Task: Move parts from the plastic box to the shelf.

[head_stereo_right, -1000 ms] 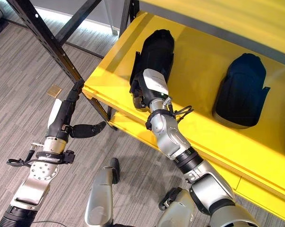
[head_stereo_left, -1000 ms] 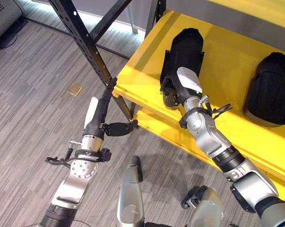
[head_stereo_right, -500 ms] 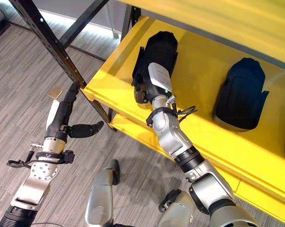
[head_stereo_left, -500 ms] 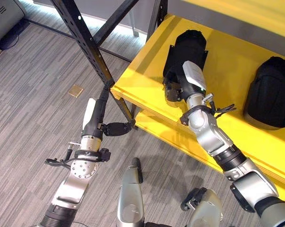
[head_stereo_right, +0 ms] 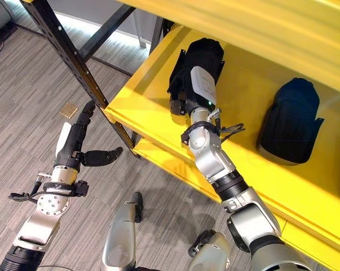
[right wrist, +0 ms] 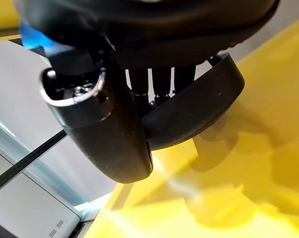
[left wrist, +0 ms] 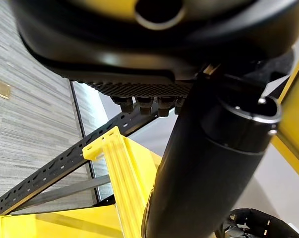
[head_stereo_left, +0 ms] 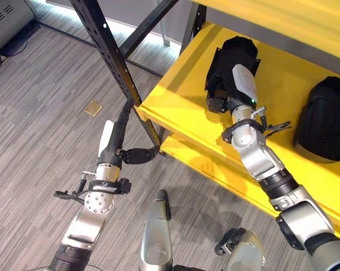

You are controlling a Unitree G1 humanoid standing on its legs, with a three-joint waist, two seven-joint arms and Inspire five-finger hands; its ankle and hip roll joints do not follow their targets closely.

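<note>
Further back onto the yellow shelf (head_stereo_left: 175, 101) goes the right hand (head_stereo_left: 230, 90), carrying the black part (head_stereo_left: 233, 56) with it; a second ago that part sat closer to the shelf's front edge, and now it is held deeper in, just above the board, near the back. The right hand lies on top of the part, and in its wrist view the thumb and fingers curl over the part's dark rim (right wrist: 199, 106), so it has hold of it. A second black part (head_stereo_left: 326, 118) rests on the same shelf, well apart to the right. Over on the left, the left hand (head_stereo_left: 116, 132) hangs above the grey floor (head_stereo_left: 40, 113), fingers straight and pointing up along the black shelf upright (head_stereo_left: 110, 56), thumb stuck out sideways, holding nothing. A small tan square (head_stereo_left: 92, 108) lies on the floor beside it.
</note>
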